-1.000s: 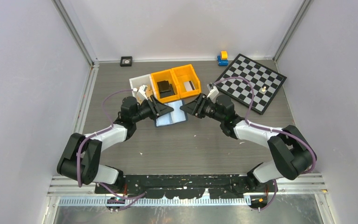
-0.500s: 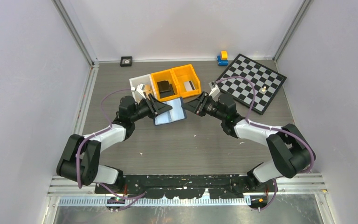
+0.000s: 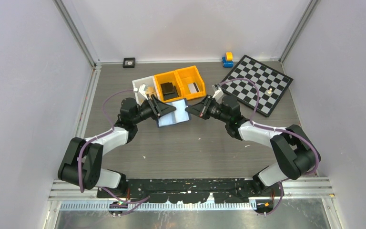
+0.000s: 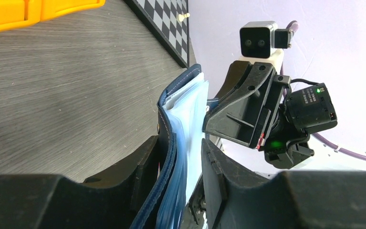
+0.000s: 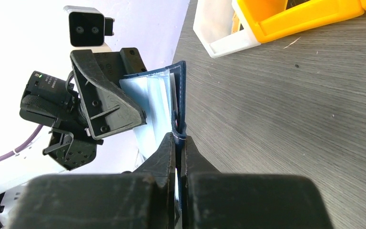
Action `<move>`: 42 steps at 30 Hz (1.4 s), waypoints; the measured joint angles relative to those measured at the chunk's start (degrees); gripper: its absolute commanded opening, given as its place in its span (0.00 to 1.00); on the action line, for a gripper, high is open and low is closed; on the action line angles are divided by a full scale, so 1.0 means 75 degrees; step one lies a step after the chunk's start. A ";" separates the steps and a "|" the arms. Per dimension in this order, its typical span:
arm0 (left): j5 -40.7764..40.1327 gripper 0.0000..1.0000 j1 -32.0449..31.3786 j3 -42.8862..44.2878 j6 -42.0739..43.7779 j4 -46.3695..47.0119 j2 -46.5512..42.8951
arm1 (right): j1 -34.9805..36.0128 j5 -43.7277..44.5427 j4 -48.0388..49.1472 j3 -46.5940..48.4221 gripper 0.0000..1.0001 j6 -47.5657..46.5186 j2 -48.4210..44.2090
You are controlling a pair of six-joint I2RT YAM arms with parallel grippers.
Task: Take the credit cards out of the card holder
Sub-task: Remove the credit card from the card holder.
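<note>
The holder (image 3: 174, 119) is open and held roughly flat between both tools above the table (image 3: 190, 148), just in front of the orange bins (image 3: 190, 69). The left tool (image 4: 180, 153) is partly open, by the thickness of the holder: one finger bears on the navy cover, and the other finger (image 4: 214, 171) lies against the pale blue pocket stack. The right tool (image 5: 177, 143) is closed almost fully, pinching the thin navy edge of the opposite side. The two tools face each other, near but apart. No cards can be made out in the pockets from any view. Whether the lower edge of the holder touches the table cannot be told.
</note>
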 measured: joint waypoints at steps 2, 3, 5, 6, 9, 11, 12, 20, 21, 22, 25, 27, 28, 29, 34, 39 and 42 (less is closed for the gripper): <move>-0.0015 0.40 0.0032 0.0000 0.0009 -0.0064 -0.0003 | 0.0000 -0.0041 0.0035 0.0003 0.00 0.0009 0.0000; -0.0032 0.49 0.0041 0.0003 0.0050 -0.0166 -0.0015 | 0.0000 -0.0052 0.0035 0.0003 0.00 0.0003 0.0000; -0.0219 0.62 0.0041 0.0058 0.0239 -0.0685 -0.0090 | 0.0003 -0.0052 -0.0023 0.0003 0.00 -0.0038 -0.0003; -0.0364 0.66 0.0038 0.0128 0.0420 -0.1110 -0.0163 | 0.0003 -0.0041 -0.0090 0.0003 0.01 -0.0087 -0.0015; -0.0831 0.83 -0.0052 0.0344 0.0871 -0.2066 -0.0356 | 0.0020 -0.0012 -0.0248 0.0003 0.00 -0.0178 -0.0038; -0.1058 0.89 -0.0163 0.0469 0.1084 -0.2439 -0.0434 | 0.0073 0.0044 -0.0326 0.0003 0.00 -0.0259 -0.0070; -0.1151 0.90 -0.0239 0.0522 0.1174 -0.2573 -0.0440 | 0.0090 0.0087 -0.0364 0.0003 0.01 -0.0309 -0.0087; -0.1553 0.92 -0.0734 0.0731 0.1606 -0.3188 -0.0318 | 0.0312 0.0245 -0.0469 0.0000 0.01 -0.0527 -0.0315; -0.1533 0.91 -0.0755 0.0749 0.1600 -0.3153 -0.0239 | 0.0323 0.0283 -0.0475 0.0000 0.01 -0.0551 -0.0329; -0.1504 0.87 -0.0766 0.0761 0.1591 -0.3095 -0.0163 | 0.0329 0.0297 -0.0493 -0.0003 0.02 -0.0554 -0.0335; -0.1405 0.63 -0.0766 0.0764 0.1515 -0.2958 0.0012 | 0.0318 0.0367 -0.0510 -0.0017 0.21 -0.0557 -0.0335; -0.1361 0.49 -0.0766 0.0764 0.1480 -0.2940 0.0044 | 0.0318 0.0385 -0.0507 -0.0029 0.24 -0.0530 -0.0335; -0.1361 0.45 -0.0769 0.0764 0.1480 -0.2949 0.0044 | 0.0321 0.0382 -0.0460 -0.0032 0.24 -0.0507 -0.0335; -0.1364 0.41 -0.0769 0.0764 0.1472 -0.2955 0.0044 | 0.0326 0.0376 -0.0414 -0.0032 0.24 -0.0513 -0.0338; -0.1364 0.29 -0.0769 0.0764 0.1495 -0.2955 0.0044 | 0.0326 0.0376 -0.0376 -0.0032 0.30 -0.0504 -0.0353; -0.1361 0.26 -0.0740 0.0761 0.1492 -0.2955 -0.0015 | 0.0268 0.0379 -0.0568 -0.0020 0.30 -0.0455 -0.0347; -0.1361 0.25 -0.0694 0.0758 0.1492 -0.2952 -0.0160 | 0.0224 0.0370 -0.0600 0.0009 0.19 -0.0440 -0.0303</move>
